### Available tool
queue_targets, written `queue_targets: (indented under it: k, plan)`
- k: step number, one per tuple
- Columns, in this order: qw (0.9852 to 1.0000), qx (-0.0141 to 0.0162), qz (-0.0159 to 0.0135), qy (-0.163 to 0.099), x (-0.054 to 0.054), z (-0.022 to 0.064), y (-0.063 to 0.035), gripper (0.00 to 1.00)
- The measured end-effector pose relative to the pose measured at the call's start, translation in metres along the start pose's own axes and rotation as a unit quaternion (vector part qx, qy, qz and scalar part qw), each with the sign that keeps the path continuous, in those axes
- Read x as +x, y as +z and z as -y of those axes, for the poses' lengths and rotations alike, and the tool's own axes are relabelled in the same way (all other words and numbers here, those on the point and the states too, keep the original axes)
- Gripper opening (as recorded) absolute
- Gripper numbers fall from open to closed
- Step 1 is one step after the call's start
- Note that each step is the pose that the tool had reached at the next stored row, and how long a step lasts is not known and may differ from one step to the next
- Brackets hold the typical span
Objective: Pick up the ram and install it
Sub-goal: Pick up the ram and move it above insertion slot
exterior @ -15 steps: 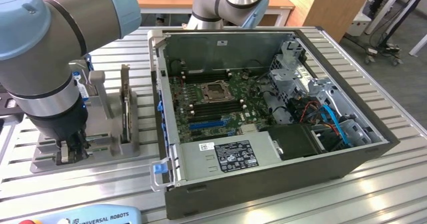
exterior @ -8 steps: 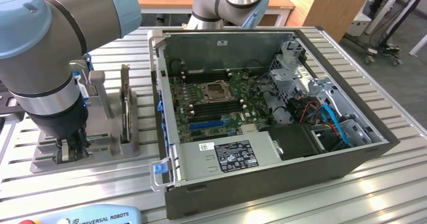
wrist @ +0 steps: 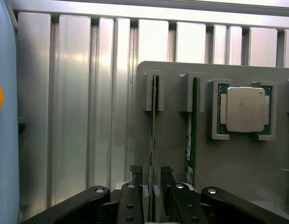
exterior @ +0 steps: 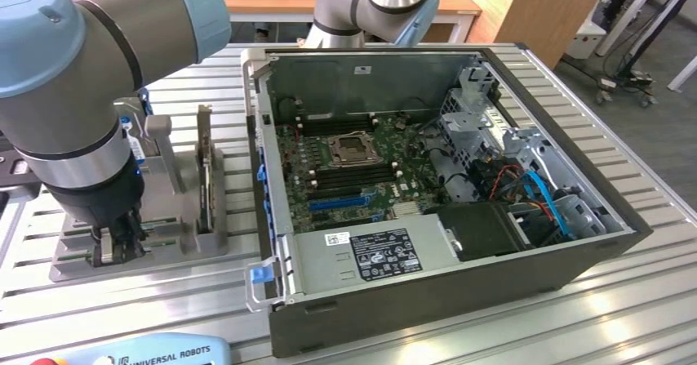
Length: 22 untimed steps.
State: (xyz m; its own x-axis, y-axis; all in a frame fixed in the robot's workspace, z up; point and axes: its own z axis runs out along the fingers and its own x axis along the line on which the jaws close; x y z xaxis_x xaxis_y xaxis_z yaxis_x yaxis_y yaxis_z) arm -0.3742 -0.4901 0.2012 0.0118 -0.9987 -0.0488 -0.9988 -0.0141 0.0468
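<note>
**Q:** What is on the worktop?

**A:** The slatted metal worktop carries an open computer case with its motherboard facing up. Just beside the case, toward the exterior view's left, sits a grey holder. A grey and blue robot arm reaches straight down into the holder.

**Q:** Where is the ram?

**A:** The ram is a thin green stick. It stands on its edge in the slot nearest the holder's outer edge. A second ram stands in the next slot in, parallel and just beside the first. Past that, a square silver processor lies flat in its own pocket.

**Q:** And the claw?

**A:** The claw is low over the holder, at the ram's slot. Its two black fingers stand one on each side of the ram, and the stick runs between them. The claw is released. A narrow gap shows between each finger and the stick, so nothing is grasped. The ram sits in its slot, not lifted.
</note>
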Motion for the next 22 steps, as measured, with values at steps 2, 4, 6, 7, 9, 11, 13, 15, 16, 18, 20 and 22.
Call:
queue_targets:
  k: [2, 4, 6, 7, 9, 11, 13, 15, 16, 18, 20, 22]
  plan:
    - [1.0000, 0.0000, 0.0000, 0.000, 0.0000, 0.0000, 0.0000, 0.30]
    - [1.0000, 0.0000, 0.0000, 0.000, 0.0000, 0.0000, 0.0001, 0.30]
    - [1.0000, 0.0000, 0.0001, 0.000, 0.0000, 0.0000, 0.0001, 0.30]
    - [1.0000, 0.0000, 0.0001, 0.000, 0.0000, 0.0000, 0.0001, 0.30]
    - [1.0000, 0.0001, 0.0000, 0.000, 0.0000, 0.0000, 0.0001, 0.28]
    - [1.0000, 0.0000, 0.0001, 0.000, 0.0000, 0.0000, 0.0001, 0.15]
    - [1.0000, 0.0001, 0.0001, 0.000, 0.0000, 0.0000, 0.0001, 0.15]
    - [1.0000, 0.0001, 0.0001, 0.000, 0.0000, 0.0000, 0.0001, 0.15]
    - [1.0000, 0.0001, 0.0001, 0.000, 0.0000, 0.0000, 0.0001, 0.15]
    - [1.0000, 0.0001, 0.0001, 0.000, 0.0000, 0.0000, 0.0001, 0.15]
    - [1.0000, 0.0001, 0.0001, 0.000, 0.0000, 0.0000, 0.0001, 0.15]
    - [1.0000, 0.0000, 0.0001, 0.000, 0.0000, 0.0000, 0.0001, 0.13]
